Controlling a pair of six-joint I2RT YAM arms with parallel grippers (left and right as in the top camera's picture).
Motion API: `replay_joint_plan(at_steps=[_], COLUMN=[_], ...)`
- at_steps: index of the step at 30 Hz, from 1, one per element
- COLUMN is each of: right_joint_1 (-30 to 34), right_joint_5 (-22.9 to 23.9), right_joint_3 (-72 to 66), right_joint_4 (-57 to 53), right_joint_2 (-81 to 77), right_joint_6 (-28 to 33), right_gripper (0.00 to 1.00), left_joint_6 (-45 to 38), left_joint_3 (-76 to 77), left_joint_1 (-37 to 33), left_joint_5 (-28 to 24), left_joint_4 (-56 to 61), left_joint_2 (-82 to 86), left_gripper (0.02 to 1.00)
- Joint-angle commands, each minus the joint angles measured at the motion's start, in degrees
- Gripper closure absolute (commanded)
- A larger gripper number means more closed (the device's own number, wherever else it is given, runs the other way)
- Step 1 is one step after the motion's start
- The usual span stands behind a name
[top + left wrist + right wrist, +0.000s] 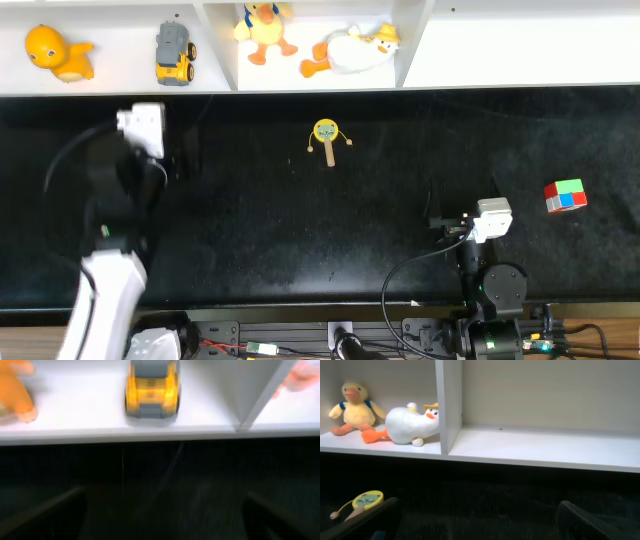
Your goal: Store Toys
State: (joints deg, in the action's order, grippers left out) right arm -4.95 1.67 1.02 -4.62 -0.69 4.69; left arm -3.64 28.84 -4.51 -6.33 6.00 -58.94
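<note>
Toy truck (151, 392) sits shelved, facing the wide-spread left claw (165, 494).

Black textured work surface (300, 230), spanning the middle band of the top view from the left edge to the right edge. Along the bottom edge of the frame runs a dark mounting rail (300, 330) carrying loose cables (260, 347). A wood-toned strip (600, 335) lies at lower right. The same dark surface occupies the lower part of both wrist views.
</note>
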Motion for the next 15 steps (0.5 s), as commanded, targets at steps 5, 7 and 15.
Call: replay_joint_plan(at_steps=[5, 7, 15], right_joint_1=[0.09, 0.09, 0.09], right_joint_5=[-0.39, -0.39, -0.42], right_joint_3=[-0.76, -0.76, -0.76], right_joint_4=[0.24, 0.24, 0.24], right_joint_2=[0.48, 0.48, 0.48], right_joint_6=[-0.44, -0.44, -0.44], right_gripper=[0.007, 0.005, 0.007], left_joint_6=[-0.9, -0.9, -0.92], left_joint_3=[-21.53, -24.74, -28.39], left_joint_1=[2.14, 2.32, 3.5], left_joint_5=[-2.62, -2.6, -2.43], left_joint_4=[26.95, 26.69, 11.67], left_joint_2=[22.34, 27.78, 44.52], left_gripper=[0.02, 0.02, 0.02])
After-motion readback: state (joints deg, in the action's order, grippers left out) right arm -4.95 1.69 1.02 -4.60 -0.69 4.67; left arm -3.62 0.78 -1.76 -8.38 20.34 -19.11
